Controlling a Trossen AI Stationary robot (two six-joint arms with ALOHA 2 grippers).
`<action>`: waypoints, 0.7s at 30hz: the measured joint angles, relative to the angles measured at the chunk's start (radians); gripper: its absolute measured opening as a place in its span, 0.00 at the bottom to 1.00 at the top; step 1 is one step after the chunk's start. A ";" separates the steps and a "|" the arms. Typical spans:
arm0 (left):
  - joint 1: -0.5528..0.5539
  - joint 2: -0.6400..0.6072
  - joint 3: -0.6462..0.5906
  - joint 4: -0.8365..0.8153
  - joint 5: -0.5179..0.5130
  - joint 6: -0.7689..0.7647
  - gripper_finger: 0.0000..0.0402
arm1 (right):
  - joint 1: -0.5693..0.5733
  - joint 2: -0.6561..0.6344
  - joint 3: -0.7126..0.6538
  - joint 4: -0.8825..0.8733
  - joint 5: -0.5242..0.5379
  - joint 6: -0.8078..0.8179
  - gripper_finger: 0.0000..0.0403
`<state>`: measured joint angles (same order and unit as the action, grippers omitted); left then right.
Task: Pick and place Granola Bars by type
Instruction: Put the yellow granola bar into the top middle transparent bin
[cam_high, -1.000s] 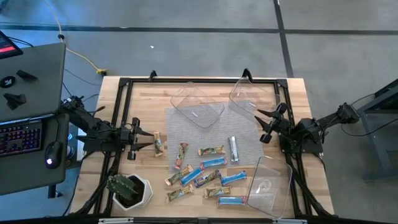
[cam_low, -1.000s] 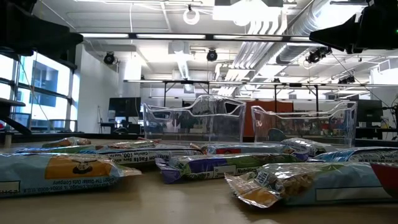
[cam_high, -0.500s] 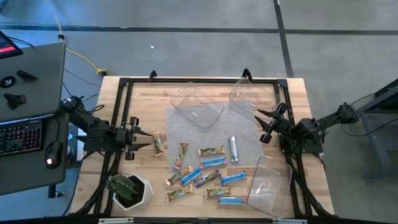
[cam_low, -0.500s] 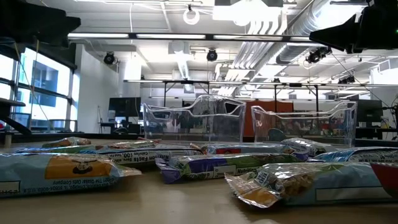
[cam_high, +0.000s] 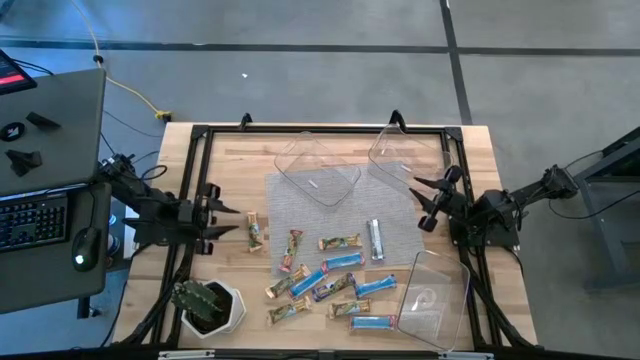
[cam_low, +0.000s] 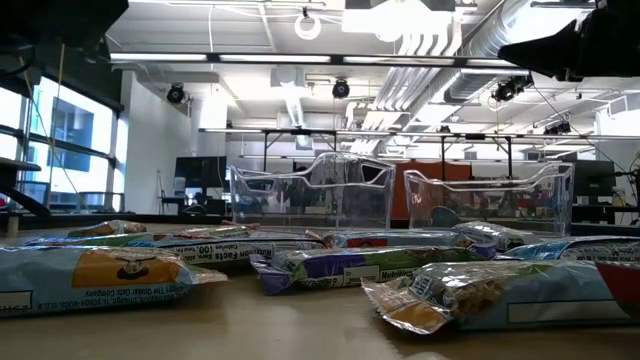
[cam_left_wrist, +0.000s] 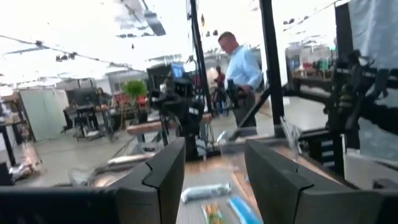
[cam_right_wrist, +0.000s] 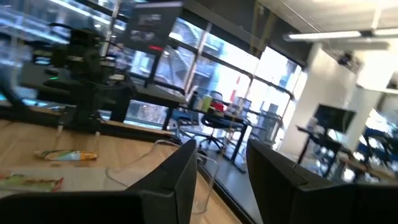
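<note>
Wrapped granola bars lie flat on the table's near middle: blue ones (cam_high: 342, 262), tan ones (cam_high: 339, 242), one silver bar (cam_high: 376, 240), and one tan bar (cam_high: 254, 232) lying apart toward the left. They fill the low view's foreground (cam_low: 340, 268). My left gripper (cam_high: 228, 220) hovers open just left of that lone tan bar; its wrist view (cam_left_wrist: 214, 180) looks over a few bars (cam_left_wrist: 205, 191). My right gripper (cam_high: 420, 203) is open at the right side, above the mat's right edge (cam_right_wrist: 221, 180).
Three clear plastic bins stand around the bars: two at the far side (cam_high: 318, 168) (cam_high: 405, 155) and one at the near right (cam_high: 432, 300). A grey mat (cam_high: 330, 205) lies under them. A potted plant (cam_high: 208, 305) sits at the near left corner. People stand beyond the table (cam_left_wrist: 242, 68).
My left gripper has drawn back a little toward the table's left edge, away from the lone tan bar, still open. The bars and bins have not moved.
</note>
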<state>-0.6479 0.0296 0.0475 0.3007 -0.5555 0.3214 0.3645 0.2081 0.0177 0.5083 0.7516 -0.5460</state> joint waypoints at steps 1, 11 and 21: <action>0.000 0.000 0.000 0.017 -0.001 0.007 0.41 | 0.000 0.000 0.000 -0.003 -0.011 -0.011 0.31; 0.000 0.000 0.001 0.040 -0.123 -0.062 0.45 | 0.000 0.000 0.000 -0.010 -0.023 0.042 0.31; 0.000 0.000 0.199 0.058 -0.644 0.271 0.45 | 0.000 0.000 0.000 -0.010 -0.021 0.050 0.31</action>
<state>-0.6479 0.0296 0.2467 0.3589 -1.1994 0.5921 0.3645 0.2078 0.0177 0.4984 0.7307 -0.4961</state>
